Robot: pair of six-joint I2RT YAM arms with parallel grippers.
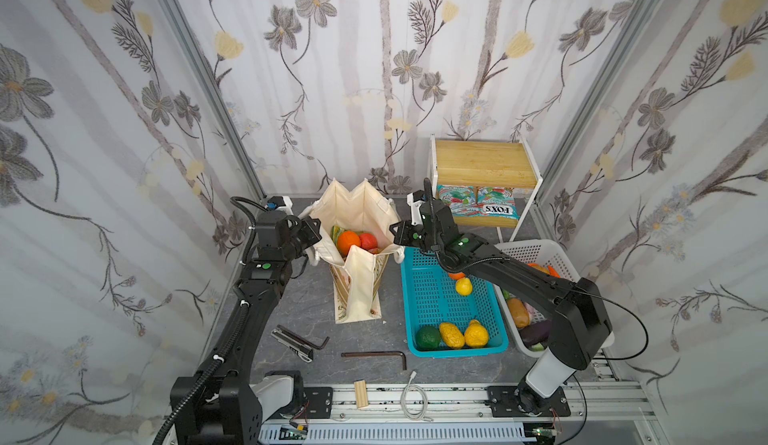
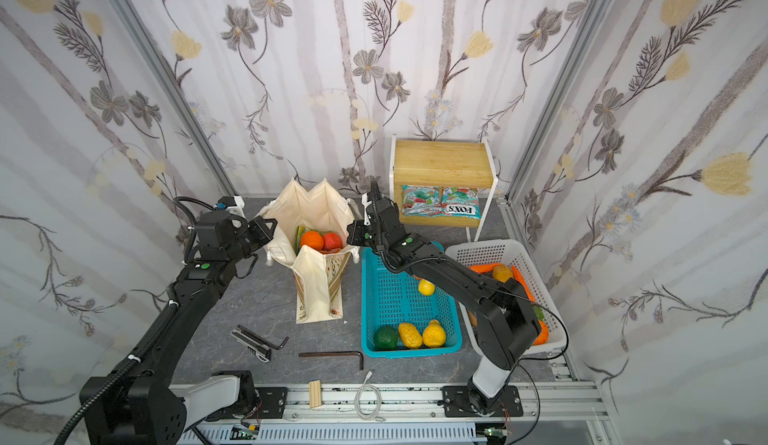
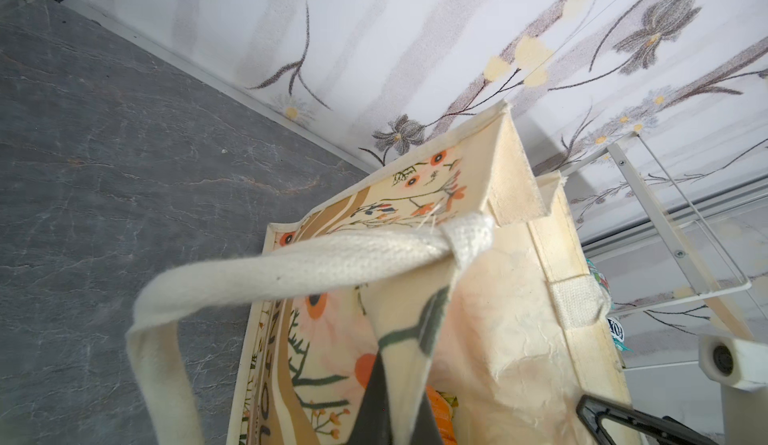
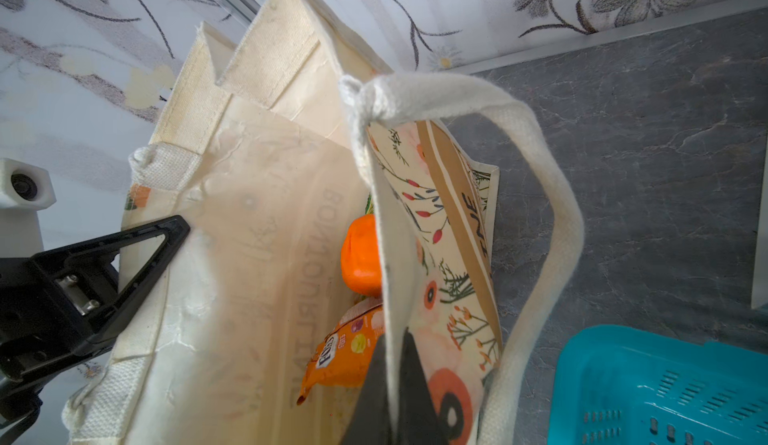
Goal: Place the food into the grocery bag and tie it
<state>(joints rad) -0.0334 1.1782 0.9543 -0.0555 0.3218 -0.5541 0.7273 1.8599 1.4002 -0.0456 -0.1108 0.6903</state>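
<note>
- grey marble-look worktop (image 1: 291, 297) — cream floral canvas grocery bag (image 1: 361, 289) stands upright on it, mouth open
- left hand (image 3: 401, 389) and right hand (image 4: 392, 364) each pinch its rim, opposite sides
- round orange toy fruit (image 1: 348, 241) and red toy tomato (image 1: 368, 240) inside

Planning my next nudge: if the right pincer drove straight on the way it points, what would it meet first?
The grocery bag: the right pincer is shut on its wall, so it would push that fabric inward, probably toward the orange; depth is unclear.
</note>
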